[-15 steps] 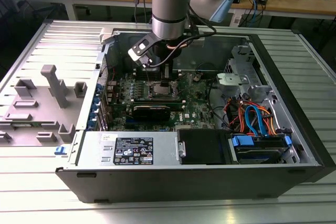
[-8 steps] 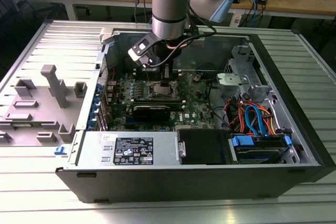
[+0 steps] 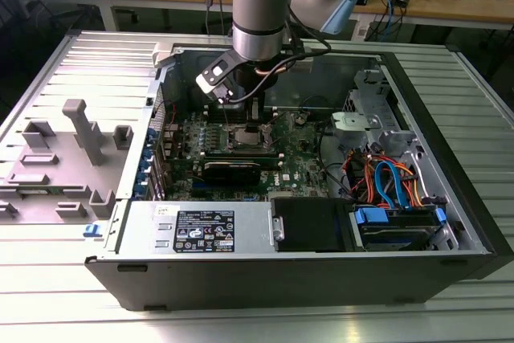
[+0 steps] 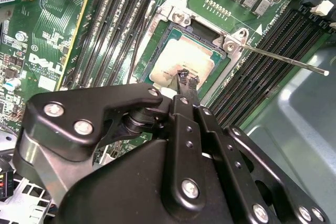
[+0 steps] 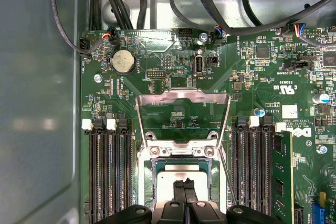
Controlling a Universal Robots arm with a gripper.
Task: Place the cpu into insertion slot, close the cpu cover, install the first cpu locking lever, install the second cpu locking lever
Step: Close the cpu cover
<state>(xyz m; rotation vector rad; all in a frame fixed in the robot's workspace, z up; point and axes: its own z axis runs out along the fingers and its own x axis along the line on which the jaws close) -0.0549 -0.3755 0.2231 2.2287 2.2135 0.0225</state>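
One black gripper (image 5: 184,186), fingertips clenched together on nothing, hangs directly over the square silver cpu (image 5: 167,179) lying in the metal-rimmed dark insertion slot (image 5: 181,152); the windowed silver cpu cover (image 5: 182,97) stands open just beyond.

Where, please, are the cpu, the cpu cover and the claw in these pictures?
cpu (image 4: 180,57): second wrist view, on its pale top face.
cpu cover (image 5: 181,96): first wrist view, on the bar at the open frame's free end.
claw (image 5: 184,184): first wrist view, between its tips, over the cpu.
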